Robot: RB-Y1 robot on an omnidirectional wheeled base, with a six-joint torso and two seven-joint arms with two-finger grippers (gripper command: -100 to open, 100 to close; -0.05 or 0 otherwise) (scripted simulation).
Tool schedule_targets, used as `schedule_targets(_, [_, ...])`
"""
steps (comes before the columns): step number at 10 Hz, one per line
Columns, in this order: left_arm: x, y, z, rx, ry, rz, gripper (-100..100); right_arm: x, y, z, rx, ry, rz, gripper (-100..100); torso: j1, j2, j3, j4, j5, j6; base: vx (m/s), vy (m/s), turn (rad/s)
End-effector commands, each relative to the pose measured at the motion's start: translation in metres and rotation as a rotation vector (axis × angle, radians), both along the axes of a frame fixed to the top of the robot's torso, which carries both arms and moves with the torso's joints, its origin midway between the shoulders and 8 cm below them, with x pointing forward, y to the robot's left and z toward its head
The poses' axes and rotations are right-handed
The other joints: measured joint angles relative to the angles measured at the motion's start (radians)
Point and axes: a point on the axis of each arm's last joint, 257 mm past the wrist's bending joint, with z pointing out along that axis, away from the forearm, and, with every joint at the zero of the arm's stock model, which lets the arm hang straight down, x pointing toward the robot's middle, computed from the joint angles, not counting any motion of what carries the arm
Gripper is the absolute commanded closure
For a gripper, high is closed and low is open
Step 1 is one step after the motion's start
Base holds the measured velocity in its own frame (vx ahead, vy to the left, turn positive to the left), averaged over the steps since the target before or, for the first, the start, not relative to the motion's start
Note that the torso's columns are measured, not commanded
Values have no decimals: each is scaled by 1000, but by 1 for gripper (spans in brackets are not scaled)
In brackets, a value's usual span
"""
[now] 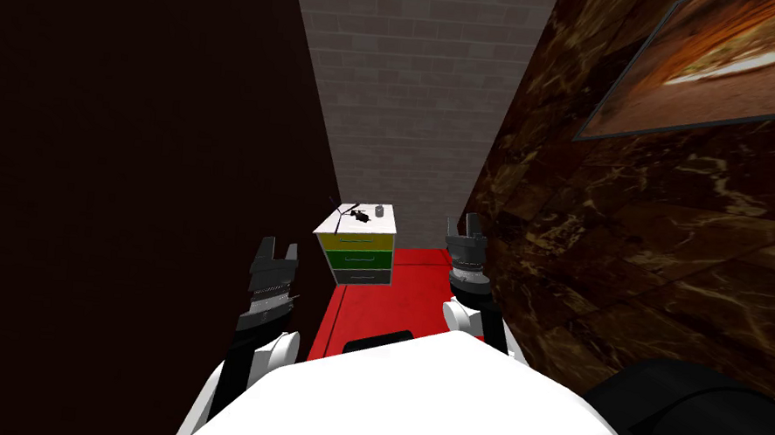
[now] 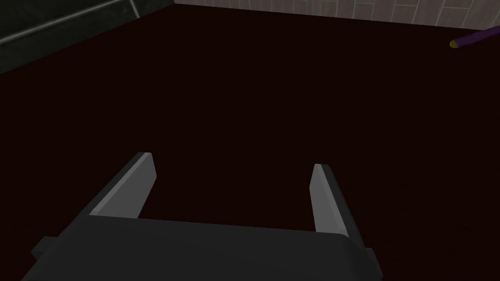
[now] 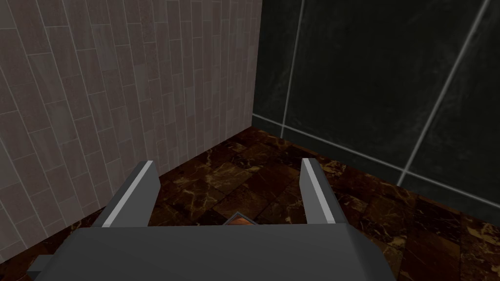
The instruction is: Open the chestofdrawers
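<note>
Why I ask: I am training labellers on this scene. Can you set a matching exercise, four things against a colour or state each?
Things:
1. top drawer
2. middle drawer
3. bottom drawer
4. left gripper

Colour or state:
a. open
b. grey
c. yellow
d. green

Pairs: 1-c, 2-d, 3-b, 4-a.

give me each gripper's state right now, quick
left gripper: open, holding nothing
right gripper: open, holding nothing
</note>
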Motion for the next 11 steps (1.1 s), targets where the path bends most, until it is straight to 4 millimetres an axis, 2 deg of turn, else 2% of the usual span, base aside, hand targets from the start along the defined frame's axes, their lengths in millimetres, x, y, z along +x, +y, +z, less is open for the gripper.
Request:
schedule_targets(1, [0,0,0,0,0,0,0,0,0,0,0,0,0,0,0,40,-82,41,0,0,0,0,0])
schedule_targets(9, [0,0,0,0,0,0,0,0,0,0,0,0,0,0,0,618,-1234,617,0,0,0,0,0])
schedule_targets(10, [1,-2,-3,25,6,-13,-100,0,0,0,0,0,0,0,0,691,-1382,691,0,0,14,3,-6])
schedule_targets(11, [3,-4,-5,42,11,-22,-100,0,0,0,0,0,0,0,0,725,-1451,724,0,0,30,6,-11])
